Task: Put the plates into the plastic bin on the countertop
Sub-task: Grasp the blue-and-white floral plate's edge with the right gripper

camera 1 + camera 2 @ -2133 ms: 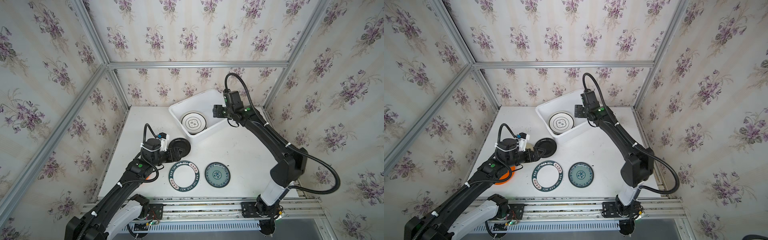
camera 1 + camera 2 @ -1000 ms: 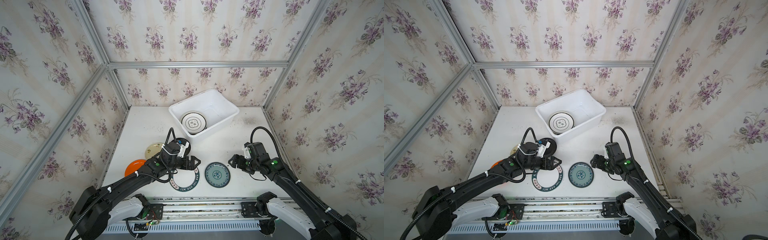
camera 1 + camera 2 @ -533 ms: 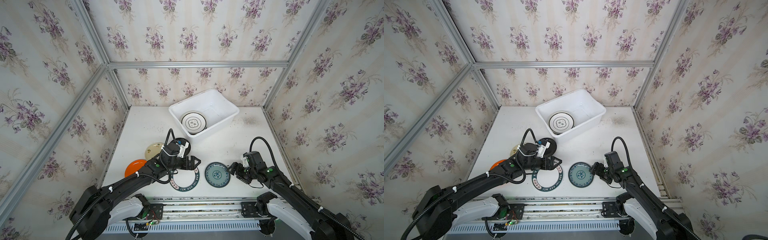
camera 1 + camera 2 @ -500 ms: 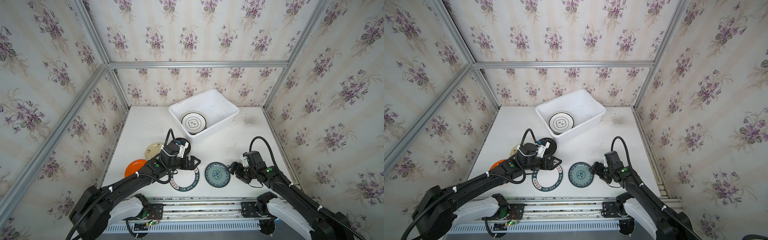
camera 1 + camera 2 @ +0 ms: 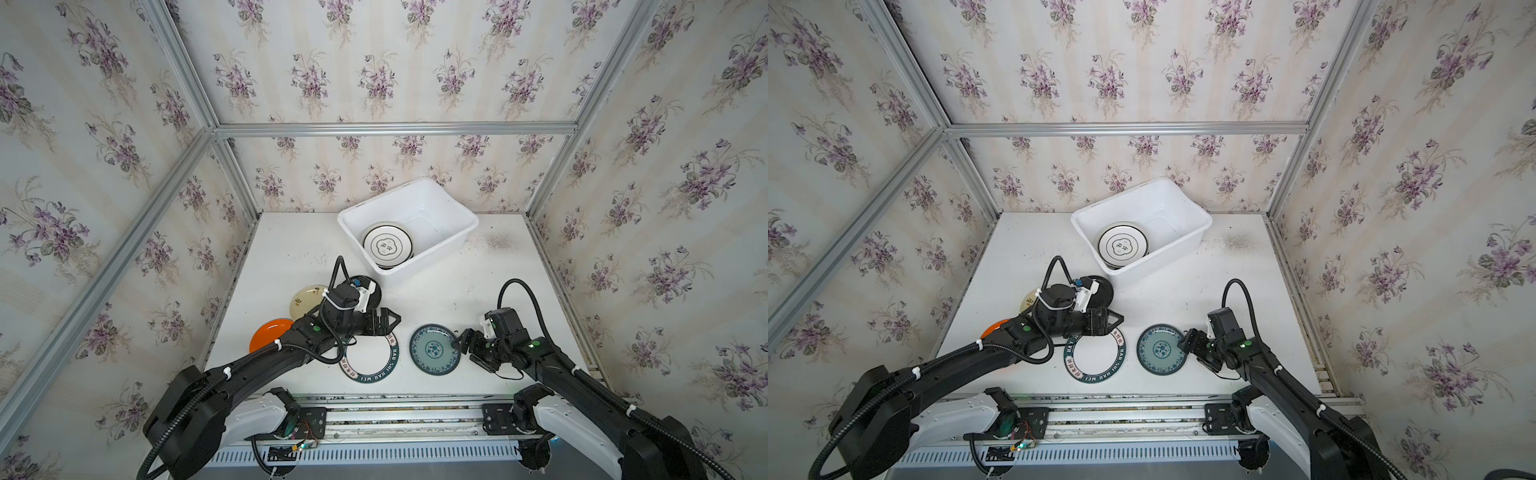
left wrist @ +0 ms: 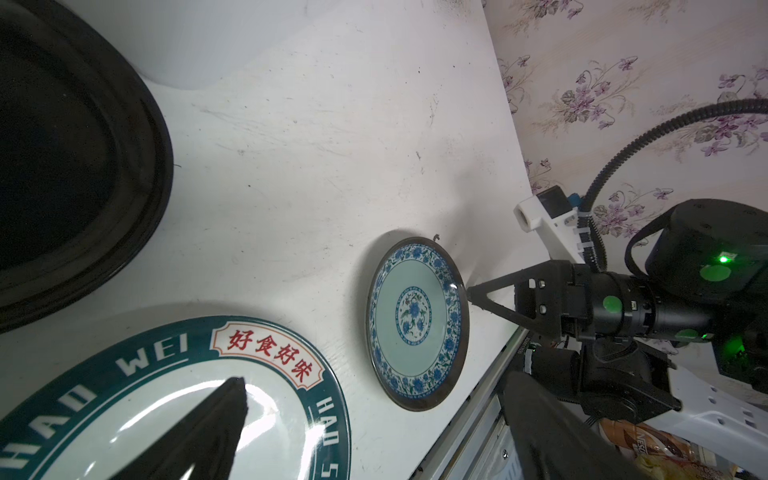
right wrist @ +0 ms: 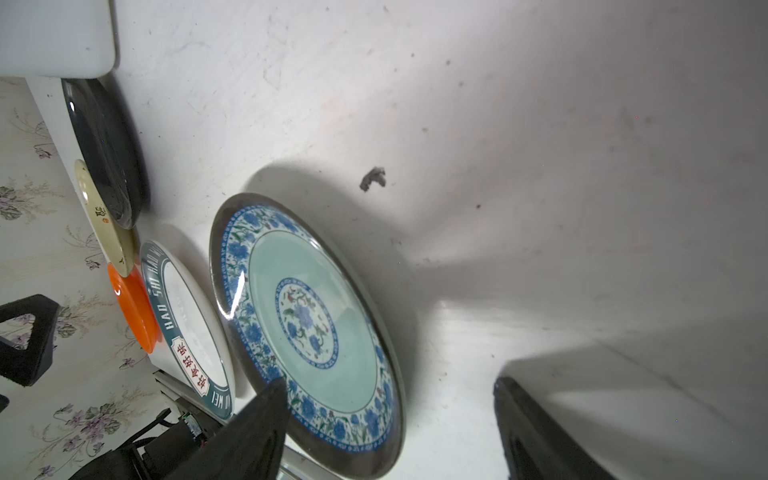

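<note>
Teal plate rim is being faced by right gripper, jaws apart; deep level bite is being advised.

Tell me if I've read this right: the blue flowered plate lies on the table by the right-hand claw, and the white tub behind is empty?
Not empty: both top views show a white plate with dark rings lying in the plastic bin. The teal-patterned plate does lie on the countertop by the right gripper.
</note>
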### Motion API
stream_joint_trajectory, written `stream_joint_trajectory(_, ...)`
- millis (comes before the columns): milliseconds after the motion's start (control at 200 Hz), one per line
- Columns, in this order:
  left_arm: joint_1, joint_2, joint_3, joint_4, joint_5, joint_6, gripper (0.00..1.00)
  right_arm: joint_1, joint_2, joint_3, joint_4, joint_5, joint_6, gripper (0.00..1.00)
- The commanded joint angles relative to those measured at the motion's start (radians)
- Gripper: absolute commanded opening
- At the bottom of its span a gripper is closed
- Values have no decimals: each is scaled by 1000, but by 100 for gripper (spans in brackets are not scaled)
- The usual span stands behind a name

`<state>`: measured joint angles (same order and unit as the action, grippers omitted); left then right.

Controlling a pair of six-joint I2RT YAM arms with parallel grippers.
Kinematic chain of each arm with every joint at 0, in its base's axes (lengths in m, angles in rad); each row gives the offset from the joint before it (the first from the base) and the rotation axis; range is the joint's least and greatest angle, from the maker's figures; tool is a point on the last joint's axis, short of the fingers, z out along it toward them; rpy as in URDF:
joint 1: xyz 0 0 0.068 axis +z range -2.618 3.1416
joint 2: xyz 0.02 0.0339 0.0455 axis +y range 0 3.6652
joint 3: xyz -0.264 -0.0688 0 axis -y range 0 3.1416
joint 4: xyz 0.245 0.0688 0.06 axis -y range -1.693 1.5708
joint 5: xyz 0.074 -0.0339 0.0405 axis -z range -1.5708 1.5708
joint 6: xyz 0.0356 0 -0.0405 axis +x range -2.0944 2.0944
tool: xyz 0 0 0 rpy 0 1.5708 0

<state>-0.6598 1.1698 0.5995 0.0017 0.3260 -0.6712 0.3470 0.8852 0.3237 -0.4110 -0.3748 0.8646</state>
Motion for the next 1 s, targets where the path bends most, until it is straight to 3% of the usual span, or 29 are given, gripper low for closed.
stream_joint_trajectory(0,2,2,5,34,-7,-13,99,2,9,-12,25,-8,13,78)
stream_joint_trajectory(330,3,1,-4,34,-5,-14,99,22,55,-6,49,1,6,53)
stream_joint_trajectory(995,45,-76,-32,-39,-51,38,99,90,181,48,64,72,11,35)
